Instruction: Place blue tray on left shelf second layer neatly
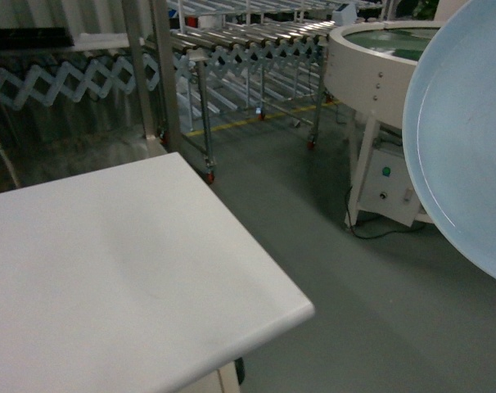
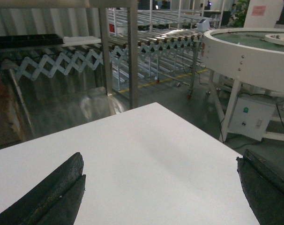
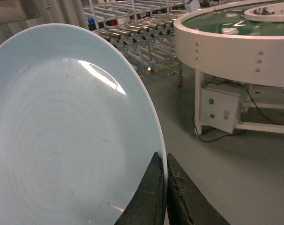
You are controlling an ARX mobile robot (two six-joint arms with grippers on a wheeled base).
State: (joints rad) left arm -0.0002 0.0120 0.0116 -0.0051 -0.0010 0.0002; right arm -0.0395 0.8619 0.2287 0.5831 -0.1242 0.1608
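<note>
Pinched between the fingers of my right pincer (image 3: 164,187) was the rim of the blue tray (image 3: 62,136), held up on edge in the air at my right side, well clear of any surface. It looked pale sky-blue and glossy, round and shallow, with faint concentric rings and a bright streak of reflected light. My left pincer (image 2: 160,187) hung spread wide over the white tabletop (image 2: 146,154). Beyond lay grey floor, a steel shelf post (image 2: 132,51), roller conveyors (image 1: 256,37) and a round white machine (image 3: 226,42).
</note>
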